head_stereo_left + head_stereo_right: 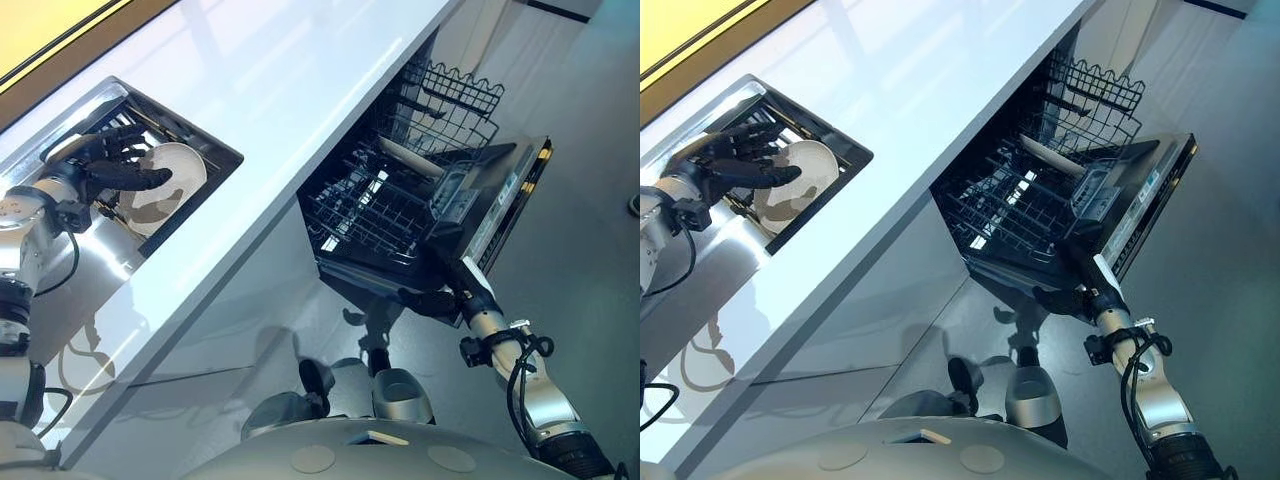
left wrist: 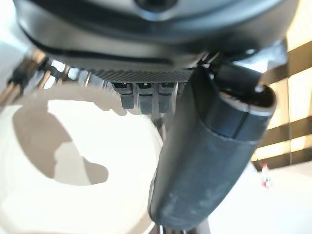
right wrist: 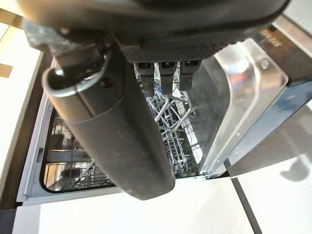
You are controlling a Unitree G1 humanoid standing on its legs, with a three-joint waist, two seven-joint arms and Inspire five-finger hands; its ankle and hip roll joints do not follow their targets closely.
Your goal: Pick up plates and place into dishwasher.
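Observation:
A cream plate (image 1: 180,168) lies in a dark rack inside the sink (image 1: 221,153) at the far left of the counter. My left hand (image 1: 118,170) hovers over the plate's near side, fingers spread and thumb stretched across it; the left wrist view puts the plate (image 2: 73,195) just past the straight thumb (image 2: 204,161). The dishwasher stands open at the right with its lower rack (image 1: 365,215) pulled out onto the door (image 1: 505,195). My right hand (image 1: 432,300) is open by the door's front edge and holds nothing; the right wrist view has its thumb (image 3: 117,131) pointing at the rack.
A long white countertop (image 1: 300,90) runs between the sink and the dishwasher. The upper wire rack (image 1: 450,100) sticks out above the lower one, and a grey detergent dispenser is set in the door's inner face. Grey floor lies beyond the door.

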